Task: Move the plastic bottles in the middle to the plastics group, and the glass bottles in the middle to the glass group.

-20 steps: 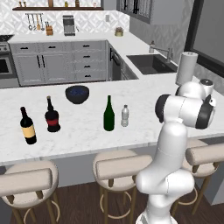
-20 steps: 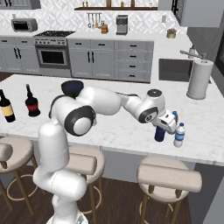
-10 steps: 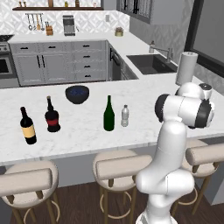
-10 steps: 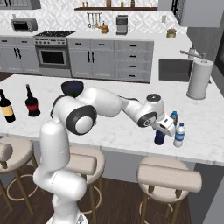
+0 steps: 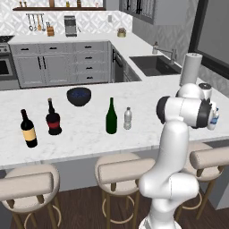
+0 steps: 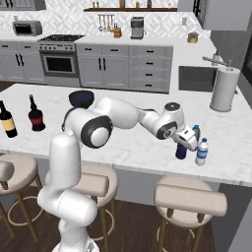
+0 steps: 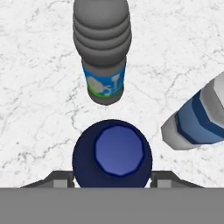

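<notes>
My gripper (image 6: 185, 142) is shut on the dark blue plastic bottle (image 6: 181, 150) at the right end of the counter; in the hand view its blue top (image 7: 113, 155) sits between my finger tips (image 7: 61, 177). Just beside it stand the plastics group: a clear bottle with a blue label band (image 6: 201, 151) (image 7: 103, 48) and a darker blue-capped one (image 6: 196, 131) (image 7: 197, 118). The tall green glass bottle (image 5: 111, 117) and the clear greyish bottle (image 5: 128, 118) stand side by side mid-counter. At the far left stands the glass group: a yellow-label bottle (image 5: 28, 129) and a red-label bottle (image 5: 53, 118).
A dark bowl (image 5: 79, 96) sits behind the green bottle. A paper towel roll (image 6: 224, 88) stands at the back right near the sink (image 5: 154, 65). Bar stools (image 5: 123, 167) line the counter's near edge.
My hand with the dark blue bottle has edged slightly right, closer to the blue-capped bottles. The other bottles have not moved.
</notes>
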